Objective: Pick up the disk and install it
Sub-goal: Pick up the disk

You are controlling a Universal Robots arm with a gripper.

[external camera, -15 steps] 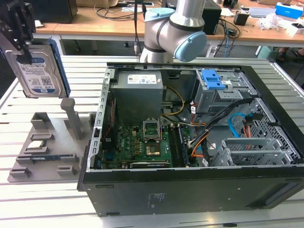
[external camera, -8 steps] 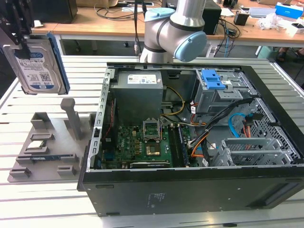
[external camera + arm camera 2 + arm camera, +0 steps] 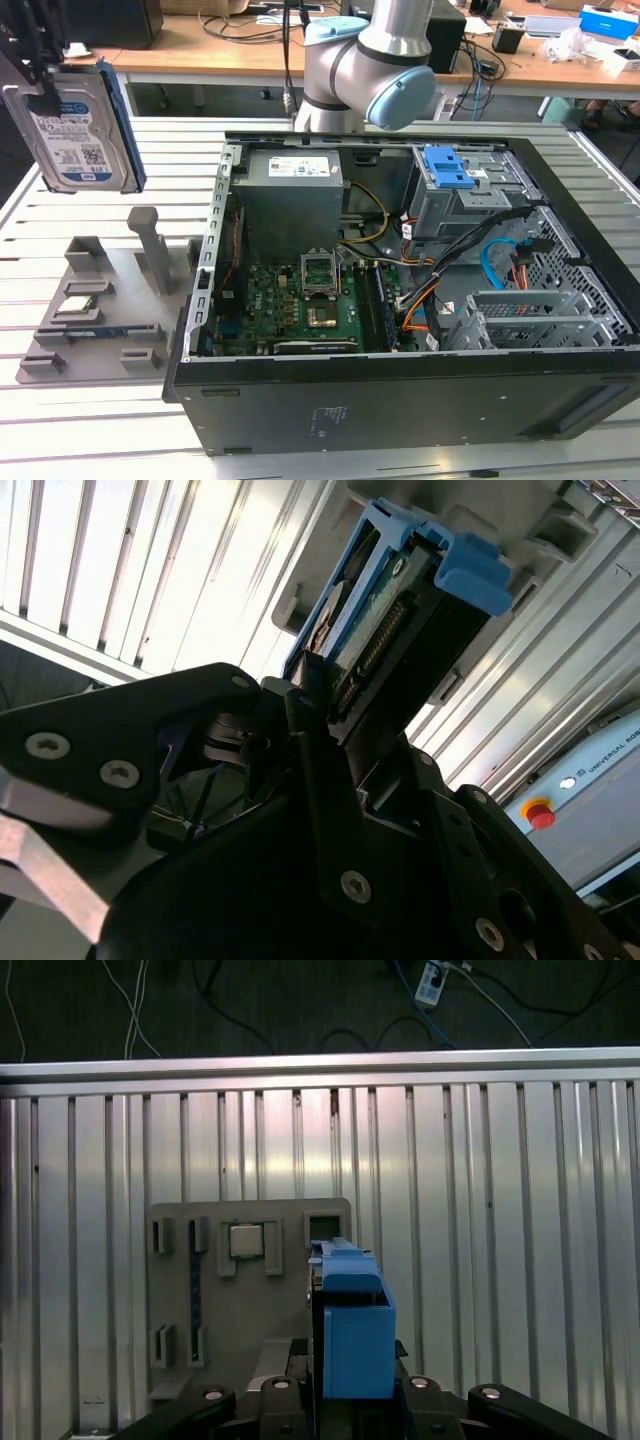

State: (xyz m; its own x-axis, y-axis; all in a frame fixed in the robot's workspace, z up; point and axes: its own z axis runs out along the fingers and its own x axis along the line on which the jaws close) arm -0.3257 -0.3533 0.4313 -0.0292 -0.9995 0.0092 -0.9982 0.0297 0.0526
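Observation:
The disk (image 3: 75, 125), a silver drive with a white-and-blue label and blue side rails, hangs upright in the air at the exterior view's upper left, above the grey fixture (image 3: 100, 300). My gripper (image 3: 42, 70) is shut on its top end. In the second wrist view the disk (image 3: 385, 610) shows edge-on between the black fingers (image 3: 305, 715). In the first wrist view its blue rail (image 3: 352, 1330) sticks out over the fixture (image 3: 250, 1290).
The open computer case (image 3: 400, 400) lies on the slatted table (image 3: 90, 440), to the exterior view's right of the fixture. Inside are a grey metal box (image 3: 290, 190), the motherboard (image 3: 300, 305) and a drive cage with a blue clip (image 3: 447, 168). The arm's base (image 3: 370, 60) stands behind.

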